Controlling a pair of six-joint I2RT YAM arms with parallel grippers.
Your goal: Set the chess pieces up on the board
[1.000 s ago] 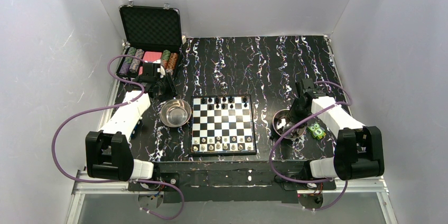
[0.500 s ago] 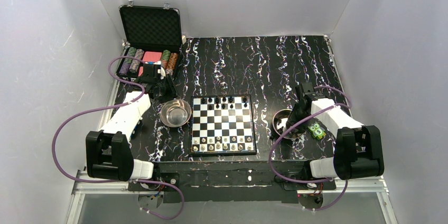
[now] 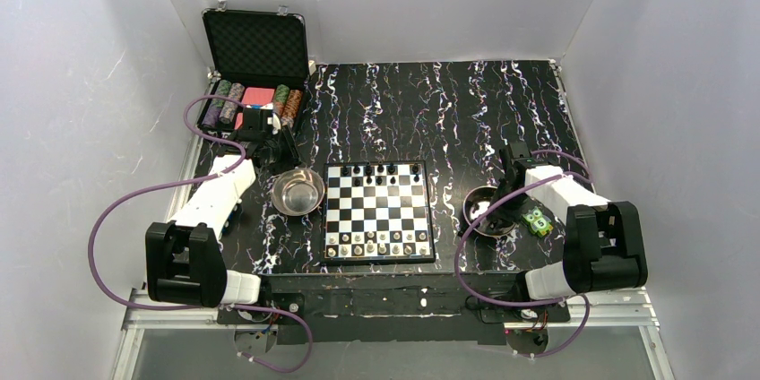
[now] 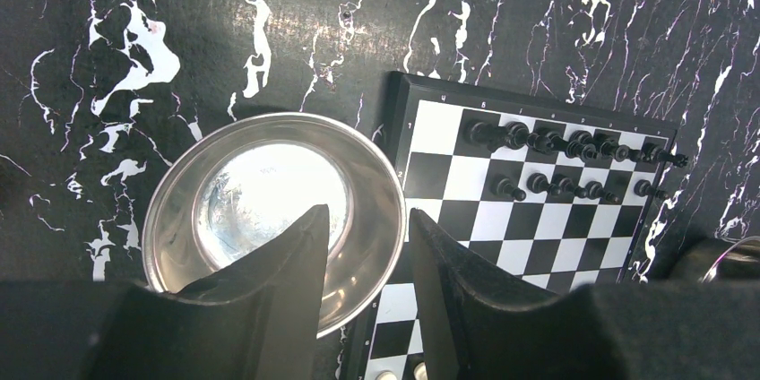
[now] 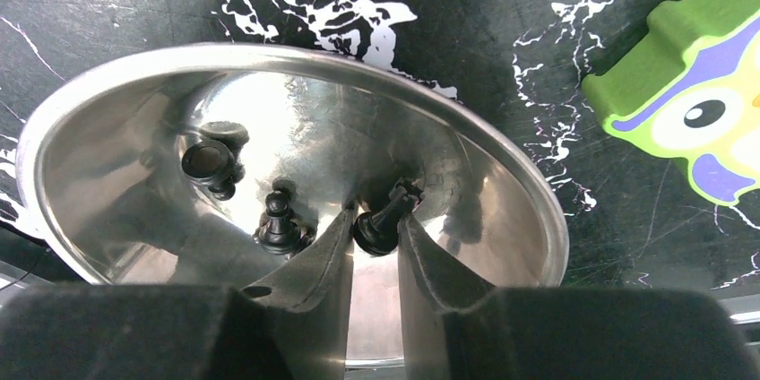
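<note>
1. White walls closed in the black marbled tabletop [image 3: 502, 111], with the board [image 3: 378, 211] lying flat at its middle, between my two arms.
2. On the board, black pieces [image 3: 374, 169] stood along the far rows with gaps among them, and pale pieces [image 3: 376, 244] stood along the near rows.
3. The right bowl [image 3: 470, 203] sat just right of the board. My right claw [image 5: 376, 219] was down inside it, so the right arm was plainly the nearer one for this pick.
4. In the right wrist view, one black piece [image 5: 387, 211] lay tipped over between the fingertips [image 5: 336, 241]. Its base was toward the claw and its head pointed away and rightward, so its long axis ran slantwise across the gap.
5. The fingers stood narrowly apart, one on each side of that piece. I could not tell whether they actually pinched it.
6. A pawn [image 5: 280, 223] stood just left of the left finger, and another piece [image 5: 213, 162] lay farther left in the bowl.
7. My left claw [image 4: 367, 219] hung by the far rim of the left bowl [image 4: 179, 210], beside the board's edge. Its fingers were apart with nothing between them.
8. I judged the next move needed a firm pinch, a lift, and a carry leftward to the far rows. Lying slantwise, the piece might twist or slip.
</note>
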